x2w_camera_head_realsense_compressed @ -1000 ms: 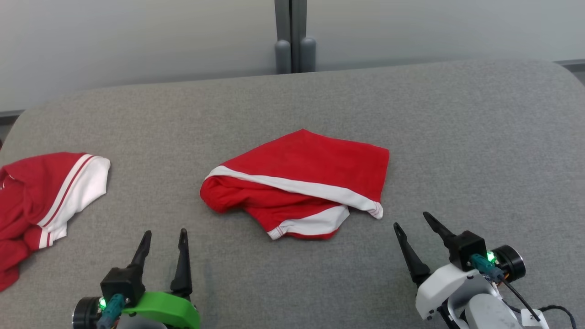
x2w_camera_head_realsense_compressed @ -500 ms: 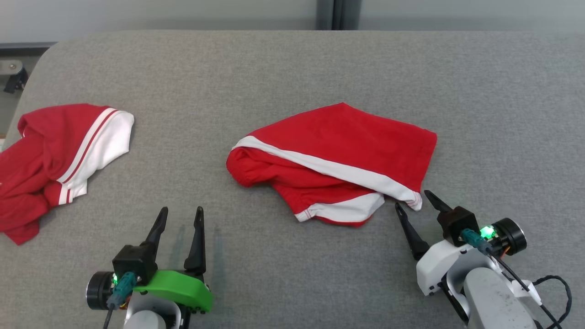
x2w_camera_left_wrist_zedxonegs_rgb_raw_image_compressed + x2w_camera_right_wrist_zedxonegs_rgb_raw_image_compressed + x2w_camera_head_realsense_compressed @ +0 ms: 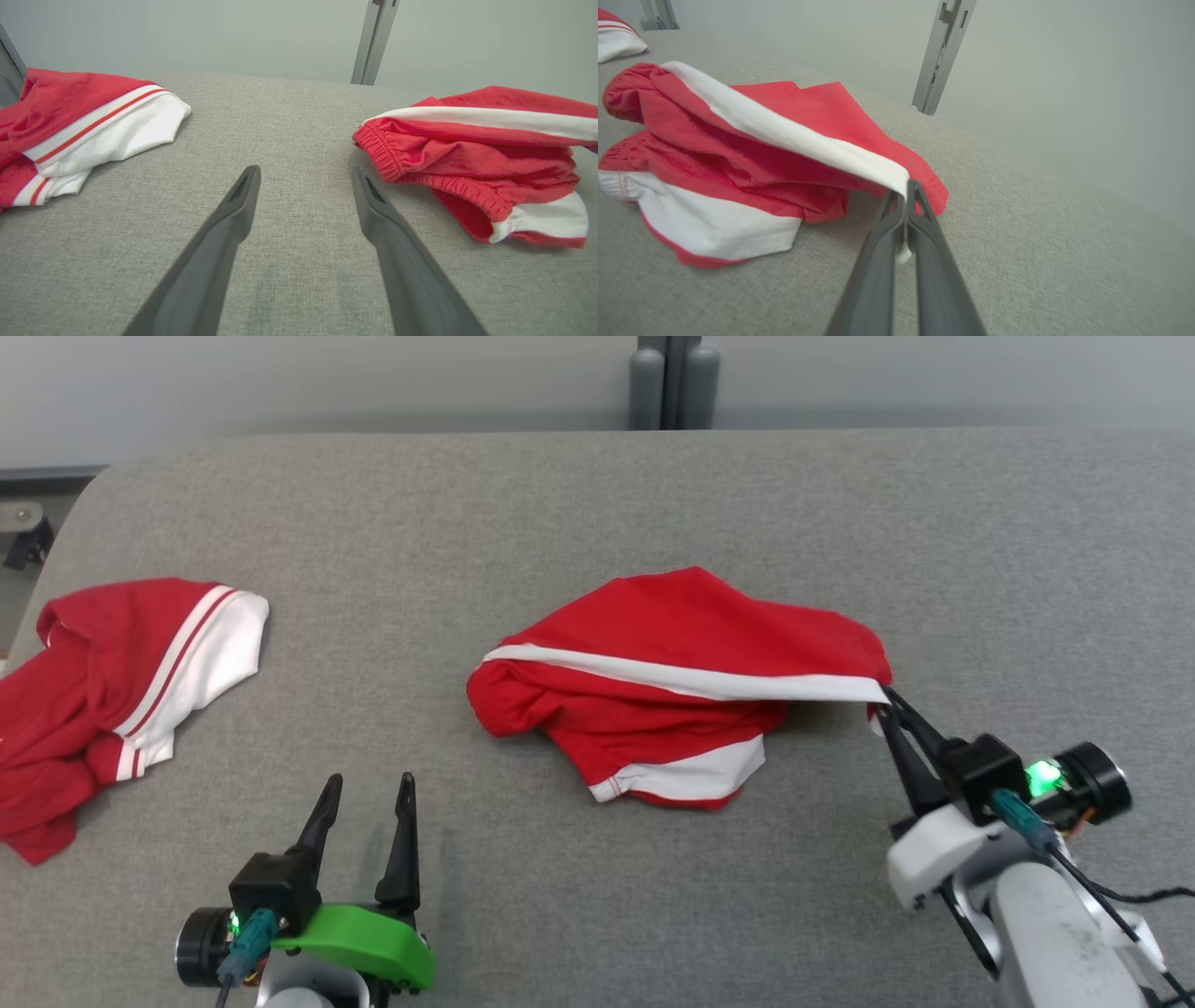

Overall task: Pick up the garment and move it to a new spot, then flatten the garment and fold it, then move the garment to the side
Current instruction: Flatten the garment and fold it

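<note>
Now our right gripper (image 3: 887, 695), agape a second ago, has pinched shut on the red cloth pile (image 3: 672, 644) at its three-o'clock corner, so we judge a lift starts there, while the garment (image 3: 103, 663) lies untouched at nine o'clock, left gripper (image 3: 369, 779) wide open.

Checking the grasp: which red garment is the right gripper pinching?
The red shorts at centre, white-striped corner in the right gripper; the red-and-white shirt lies untouched, left.

surface: grey fabric surface (image 3: 597, 504), rounded corners | back: pale wall (image 3: 280, 383) | centre-back: grey upright post (image 3: 700, 383)
</note>
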